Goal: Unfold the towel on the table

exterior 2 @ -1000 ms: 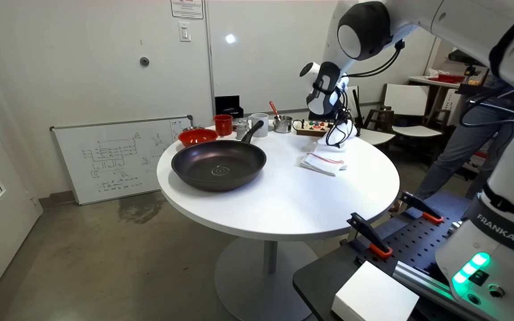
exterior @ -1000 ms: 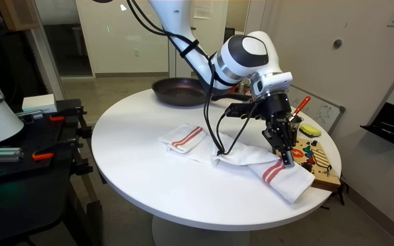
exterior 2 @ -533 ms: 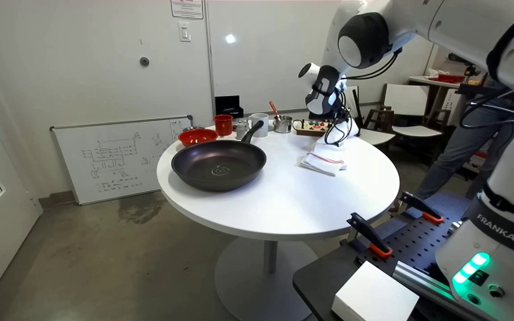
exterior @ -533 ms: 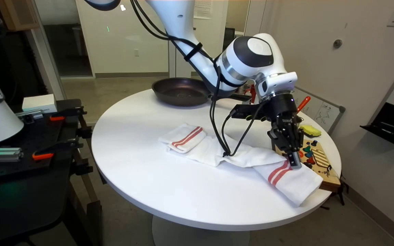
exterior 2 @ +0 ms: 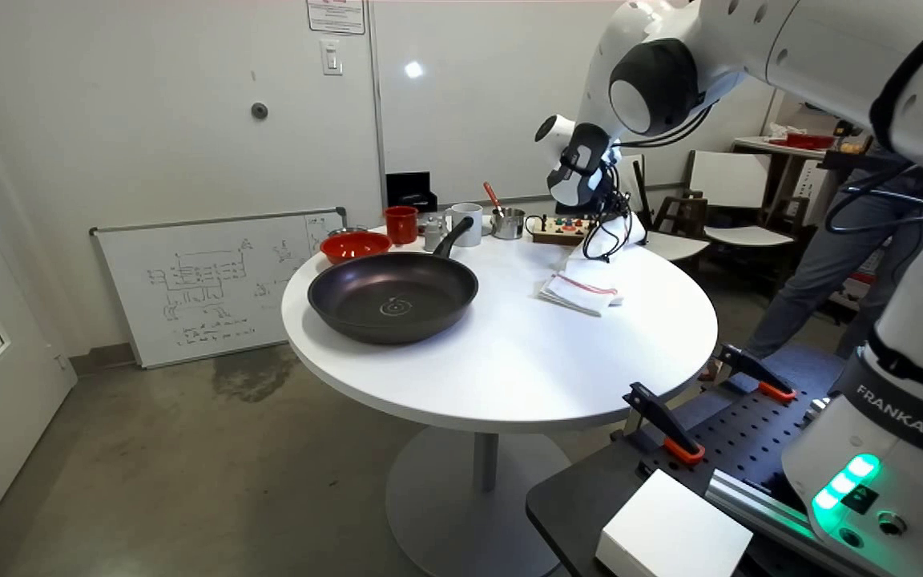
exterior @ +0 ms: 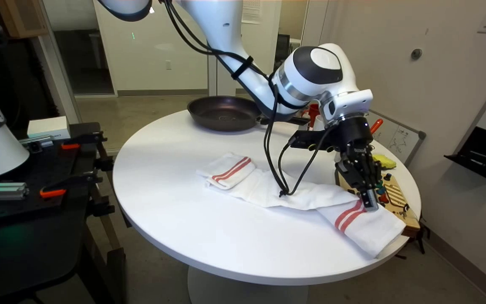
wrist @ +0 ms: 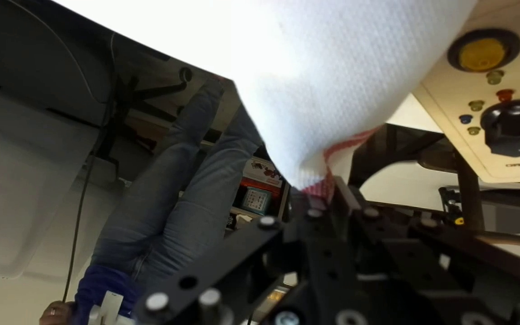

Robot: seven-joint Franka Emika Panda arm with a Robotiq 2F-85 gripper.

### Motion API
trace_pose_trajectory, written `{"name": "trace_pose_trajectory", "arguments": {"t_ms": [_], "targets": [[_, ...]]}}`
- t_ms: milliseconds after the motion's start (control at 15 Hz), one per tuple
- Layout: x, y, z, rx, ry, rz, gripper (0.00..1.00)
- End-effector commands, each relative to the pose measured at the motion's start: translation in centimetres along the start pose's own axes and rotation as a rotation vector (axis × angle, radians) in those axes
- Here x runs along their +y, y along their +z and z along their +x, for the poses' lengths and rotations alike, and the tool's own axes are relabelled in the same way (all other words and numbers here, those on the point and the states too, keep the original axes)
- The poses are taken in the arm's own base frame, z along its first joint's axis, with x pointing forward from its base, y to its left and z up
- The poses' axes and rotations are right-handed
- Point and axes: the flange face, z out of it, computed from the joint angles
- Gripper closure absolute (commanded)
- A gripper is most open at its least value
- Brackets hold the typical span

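Seemingly the towel (exterior: pixel 310 197) is strung out lengthwise, my gripper (exterior: pixel 369 204) clamped on its far end, which leaves me the folded near end to open.

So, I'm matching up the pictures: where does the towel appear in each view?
Exterior view: towel, from near the centre to the lower right.
Exterior view: towel, right of centre, about mid-height.
Wrist view: towel, top centre, narrowing downward.
Shared landmark: the wooden board with knobs, right of centre in all three.
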Motion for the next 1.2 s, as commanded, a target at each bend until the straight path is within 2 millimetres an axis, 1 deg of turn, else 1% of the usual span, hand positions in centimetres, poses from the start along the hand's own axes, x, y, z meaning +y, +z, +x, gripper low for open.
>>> {"name": "trace_pose_trajectory", "arguments": {"t_ms": [0,200,267,533,733,933,1133], "targets": [[-0.7,0.2,0.2,0.026,0.003,-0.013,0.58],[-0.8,0.0,0.3,0.03,0.001,-0.012,0.34],[-0.8,-0.1,0.4,0.032,0.001,-0.009,0.27],[-0.5,-1.3,1.3,0.042,-0.014,0.006,0.0],[-0.2,-2.5,2.2,0.057,-0.028,0.024,0.0],[0.3,-4.3,3.1,-0.006,-0.118,0.087,0.0],[1.3,-5.7,4.4,-0.094,-0.238,0.159,0.0]]}}
